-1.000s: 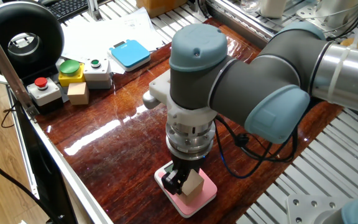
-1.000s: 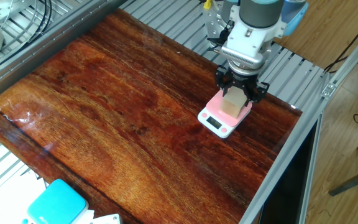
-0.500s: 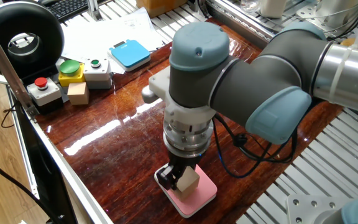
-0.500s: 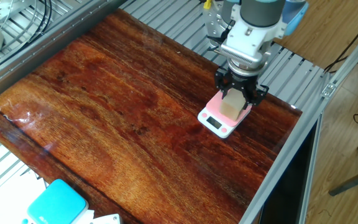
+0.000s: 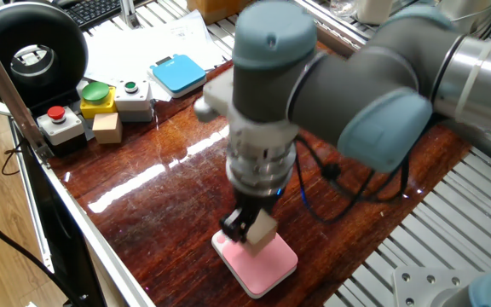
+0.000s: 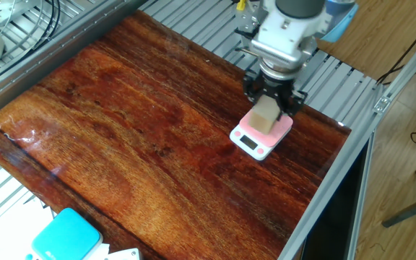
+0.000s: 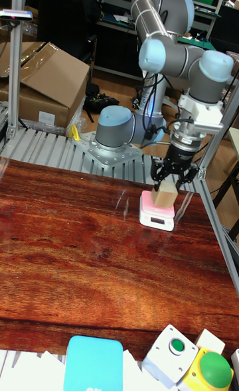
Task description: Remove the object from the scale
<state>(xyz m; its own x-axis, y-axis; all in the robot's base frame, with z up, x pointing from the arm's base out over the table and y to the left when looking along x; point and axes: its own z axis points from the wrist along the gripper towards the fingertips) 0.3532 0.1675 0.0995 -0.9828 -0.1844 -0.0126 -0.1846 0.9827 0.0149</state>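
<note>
The hand [image 6: 269, 101] is clamped on the cube [image 6: 264, 120], one finger pressed to each of two opposite faces. In the tall fixed view the cube [image 7: 164, 196] hangs tilted, its lower corner just above the pink scale [image 7: 158, 216], and in one fixed view a sliver of shadow separates the cube [image 5: 262, 228] from the scale [image 5: 258, 261]. I judge it lifted clear, or very nearly so, though a last touch at one corner cannot be ruled out from these angles.

The wrist stands almost straight over the scale, which makes sense: a vertical pull takes the load off the platform without dragging it sideways across the polished wooden bench [image 6: 121, 130]. The tilt suggests the fingers caught the cube slightly off square, so it may swing a little as it travels.

The scale sits near the bench's corner, display [image 6: 248, 141] facing the open wood. That broad bare area beside it looks like the natural place to set the cube down. The far end is busier: a blue scale [image 5: 178, 73], button boxes [image 5: 97, 98] and a small pale block [image 5: 107, 127] sit there, well apart from the work.

What remains, in my view, is to carry the cube aside and release it on the wood.
</note>
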